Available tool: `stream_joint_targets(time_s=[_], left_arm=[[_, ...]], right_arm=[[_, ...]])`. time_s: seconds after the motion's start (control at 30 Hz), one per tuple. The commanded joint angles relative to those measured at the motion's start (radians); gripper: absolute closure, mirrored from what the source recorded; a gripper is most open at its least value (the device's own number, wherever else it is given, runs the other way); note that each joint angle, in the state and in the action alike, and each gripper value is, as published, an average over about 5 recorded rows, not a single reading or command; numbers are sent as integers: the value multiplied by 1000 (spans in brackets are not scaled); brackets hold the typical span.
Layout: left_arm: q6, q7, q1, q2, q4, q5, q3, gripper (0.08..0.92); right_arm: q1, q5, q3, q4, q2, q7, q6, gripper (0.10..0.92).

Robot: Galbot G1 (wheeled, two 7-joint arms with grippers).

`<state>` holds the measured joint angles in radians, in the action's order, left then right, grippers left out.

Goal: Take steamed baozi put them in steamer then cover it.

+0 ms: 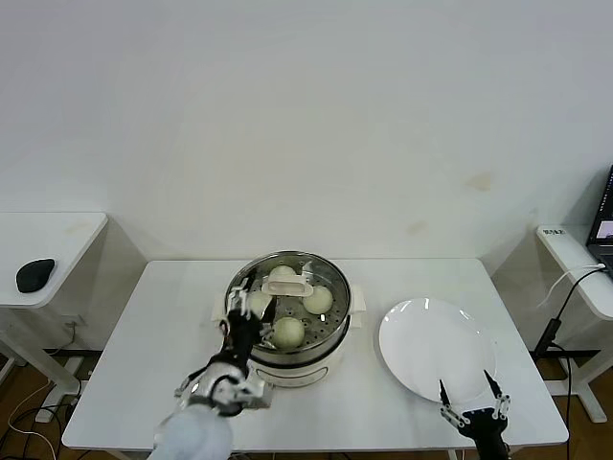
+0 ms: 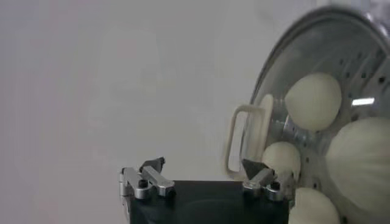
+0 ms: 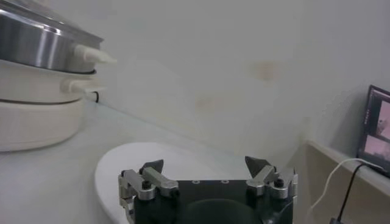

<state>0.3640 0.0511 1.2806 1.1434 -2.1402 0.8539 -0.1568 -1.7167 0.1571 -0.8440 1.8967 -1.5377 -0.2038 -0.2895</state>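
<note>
Baozi (image 1: 289, 332) — four of them — sit inside the steamer (image 1: 330, 353) under the cover (image 1: 287, 284), just ahead of the left gripper (image 1: 241, 296), fingers spread, empty. Right gripper (image 1: 470, 388) hangs open over the plate (image 1: 421, 337) — well aside.

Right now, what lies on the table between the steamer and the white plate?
Nothing. In the head view only a narrow strip of bare table separates the steamer from the white plate; they do not touch. The right gripper waits open at the plate's near edge.
</note>
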Motion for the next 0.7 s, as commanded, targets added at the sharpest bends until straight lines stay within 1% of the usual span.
stream_joint_targets(time_s=[0.03, 0.13, 0.3, 0.4, 0.57, 0.7], left_arm=[[-472, -222, 455, 21, -103, -932, -410, 177], [-513, -260, 531, 45, -114, -1049, -459, 177], [-541, -265, 596, 102, -126, -1095, -479, 177], [-570, -267, 628, 145, -108, -1093, -490, 177], [-617, -234, 670, 183, -35, -1087, -486, 177], [-641, -203, 686, 199, -27, -1070, -487, 177]], right_arm=[[-42, -42, 47, 19, 44, -1, 3, 203], [-60, -63, 75, 40, 61, 0, 7, 203], [-78, -80, 100, 58, 93, -2, 8, 203], [-91, -92, 108, 60, 110, -5, 8, 203], [-98, -113, 129, 48, 132, -10, 4, 203], [-93, -129, 147, 55, 133, -10, 7, 203]])
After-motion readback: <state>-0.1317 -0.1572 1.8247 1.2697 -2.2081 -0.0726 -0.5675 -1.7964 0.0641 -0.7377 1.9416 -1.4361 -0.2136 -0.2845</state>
